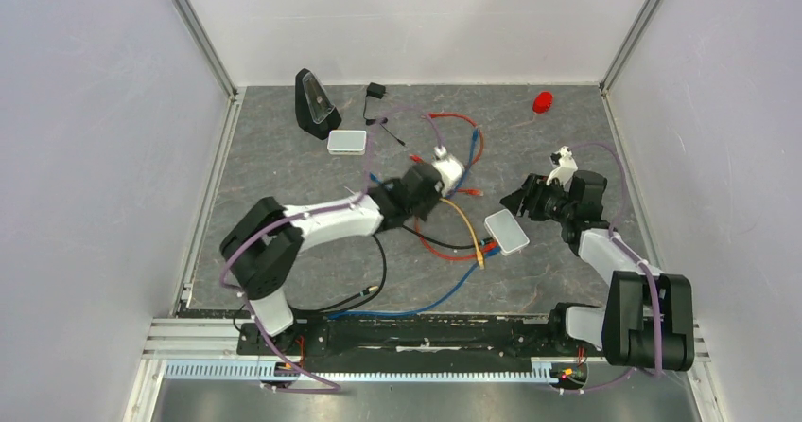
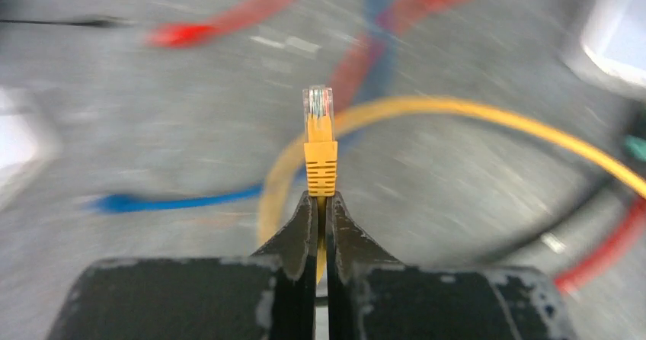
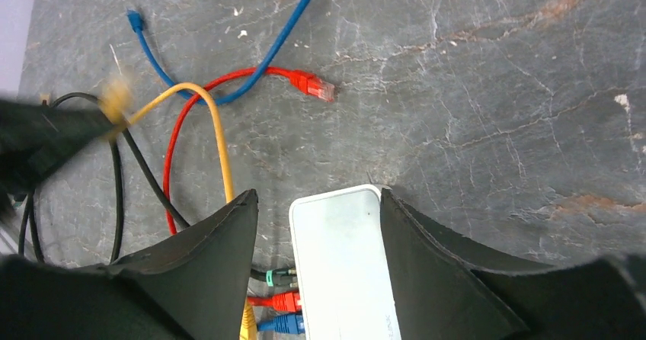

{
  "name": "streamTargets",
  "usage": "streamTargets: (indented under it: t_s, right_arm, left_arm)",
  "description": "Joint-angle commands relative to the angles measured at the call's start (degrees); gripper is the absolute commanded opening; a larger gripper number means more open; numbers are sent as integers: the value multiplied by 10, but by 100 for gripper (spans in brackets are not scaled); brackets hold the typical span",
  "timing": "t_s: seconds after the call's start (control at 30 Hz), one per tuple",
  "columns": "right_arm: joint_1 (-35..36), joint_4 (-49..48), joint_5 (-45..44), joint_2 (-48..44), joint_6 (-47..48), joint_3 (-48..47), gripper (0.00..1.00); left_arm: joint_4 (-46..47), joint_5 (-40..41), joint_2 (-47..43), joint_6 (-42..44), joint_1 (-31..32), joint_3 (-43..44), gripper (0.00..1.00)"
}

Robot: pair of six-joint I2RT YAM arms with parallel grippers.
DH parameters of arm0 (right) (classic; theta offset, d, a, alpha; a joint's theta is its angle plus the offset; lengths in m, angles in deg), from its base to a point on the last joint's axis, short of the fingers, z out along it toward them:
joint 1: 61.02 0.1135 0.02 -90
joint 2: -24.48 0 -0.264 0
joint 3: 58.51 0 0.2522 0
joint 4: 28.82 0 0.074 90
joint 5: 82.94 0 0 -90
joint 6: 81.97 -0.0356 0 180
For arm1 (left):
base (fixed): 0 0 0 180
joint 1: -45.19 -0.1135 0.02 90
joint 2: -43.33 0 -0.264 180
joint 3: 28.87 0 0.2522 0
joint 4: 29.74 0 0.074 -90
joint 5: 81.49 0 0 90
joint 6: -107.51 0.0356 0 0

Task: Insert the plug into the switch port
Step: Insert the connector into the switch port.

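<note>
My left fingers (image 2: 301,237) are pinched shut on the yellow boot of the plug (image 2: 320,138), its clear tip poking out beyond them, while my right fingers (image 3: 426,256) stand spread, ungripping, around the pale switch box (image 3: 343,271) lying on the counter (image 3: 495,88).

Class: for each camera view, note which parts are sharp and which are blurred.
Left wrist: the yellow plug in the shut left gripper is sharp, the table and cables behind smeared. Right wrist: the white box and table are crisp, that gripper a blur at the left edge. Top: sharp except the moving left arm and gripper, which are blurred.
</note>
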Motion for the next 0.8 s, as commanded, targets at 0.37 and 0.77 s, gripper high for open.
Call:
streamTargets:
  t_s: [0.37, 0.77]
  right_arm:
    - [-2, 6, -14, -49, 9, -20, 62]
    - [-13, 7, -24, 26, 36, -30, 63]
  left_arm:
    - [-116, 322, -46, 31, 1, 76, 2]
    - [62, 7, 30, 2, 76, -2, 2]
